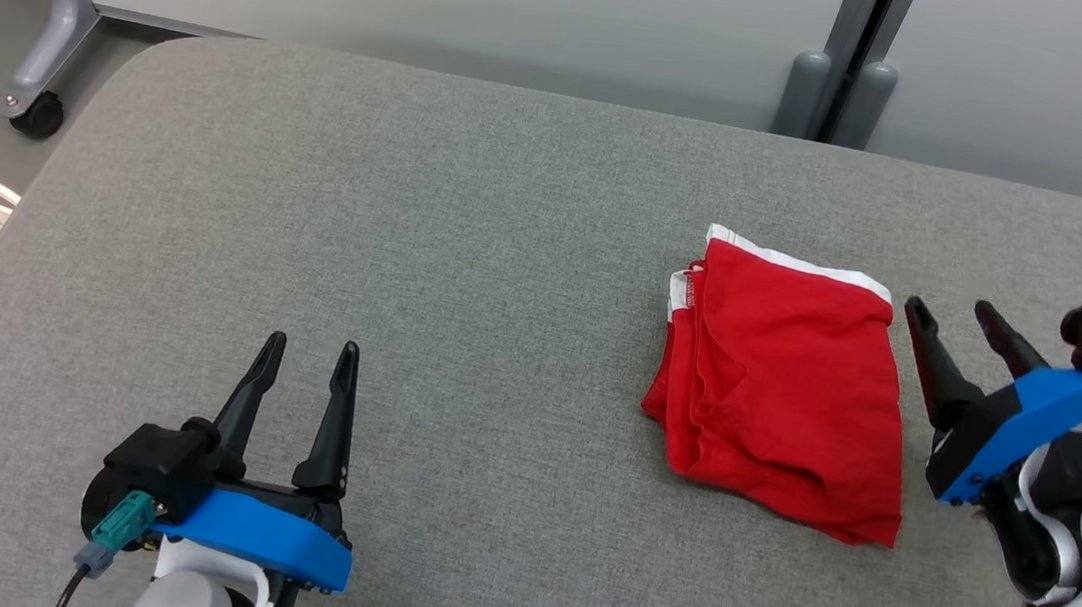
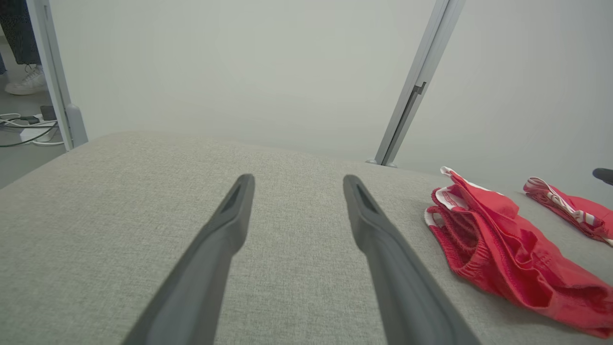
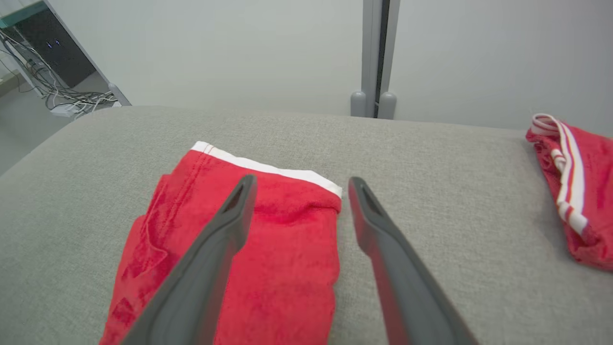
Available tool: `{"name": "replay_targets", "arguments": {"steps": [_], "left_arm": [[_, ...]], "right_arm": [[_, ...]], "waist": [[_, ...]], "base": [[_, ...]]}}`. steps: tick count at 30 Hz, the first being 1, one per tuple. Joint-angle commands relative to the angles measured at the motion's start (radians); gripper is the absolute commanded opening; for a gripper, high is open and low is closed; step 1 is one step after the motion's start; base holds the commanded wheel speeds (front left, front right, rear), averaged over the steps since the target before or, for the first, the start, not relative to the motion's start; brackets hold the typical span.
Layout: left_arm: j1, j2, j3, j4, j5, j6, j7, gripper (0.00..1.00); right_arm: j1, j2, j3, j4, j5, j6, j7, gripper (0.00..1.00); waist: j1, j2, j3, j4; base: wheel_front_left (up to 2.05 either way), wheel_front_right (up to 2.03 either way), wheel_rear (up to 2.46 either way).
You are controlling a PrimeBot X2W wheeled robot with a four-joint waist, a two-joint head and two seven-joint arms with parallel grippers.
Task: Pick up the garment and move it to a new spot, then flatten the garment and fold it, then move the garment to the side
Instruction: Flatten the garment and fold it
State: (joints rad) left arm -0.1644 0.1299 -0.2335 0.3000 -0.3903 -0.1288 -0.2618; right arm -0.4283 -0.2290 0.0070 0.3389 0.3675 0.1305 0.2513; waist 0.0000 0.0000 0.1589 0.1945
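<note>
Left end effector (image 1: 312, 345): fingers spread wide, holding nothing, over the surface (image 1: 408, 229).
Right end effector (image 1: 951, 308): spread wide, empty, just beside the folded red garment (image 1: 783, 389).

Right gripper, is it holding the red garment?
No, the right gripper stands open beside the garment, which lies folded, with no cloth pinched between the fingers.
</note>
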Motion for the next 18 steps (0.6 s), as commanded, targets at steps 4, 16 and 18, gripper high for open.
{"name": "replay_targets", "arguments": {"steps": [4,16,18], "left_arm": [[-0.008,0.001,-0.008,0.000,-0.002,-0.002,-0.004,1.00],[-0.011,0.019,-0.023,0.011,-0.017,-0.002,-0.004,1.00],[-0.006,0.021,-0.023,0.013,-0.019,-0.002,-0.004,1.00]], "right_arm": [[0.055,0.025,-0.011,0.040,-0.063,0.000,-0.040,1.00],[0.007,0.145,0.233,0.251,-0.149,0.000,-0.091,0.00],[0.005,0.160,0.304,0.263,-0.120,0.000,-0.087,0.00]], "waist": [[0.0000,0.0000,0.004,0.002],[0.0000,0.0000,-0.011,0.029],[0.0000,0.0000,-0.017,0.032]], "base": [[0.00,0.00,0.00],[0.00,0.00,0.00],[0.00,0.00,0.00]]}}
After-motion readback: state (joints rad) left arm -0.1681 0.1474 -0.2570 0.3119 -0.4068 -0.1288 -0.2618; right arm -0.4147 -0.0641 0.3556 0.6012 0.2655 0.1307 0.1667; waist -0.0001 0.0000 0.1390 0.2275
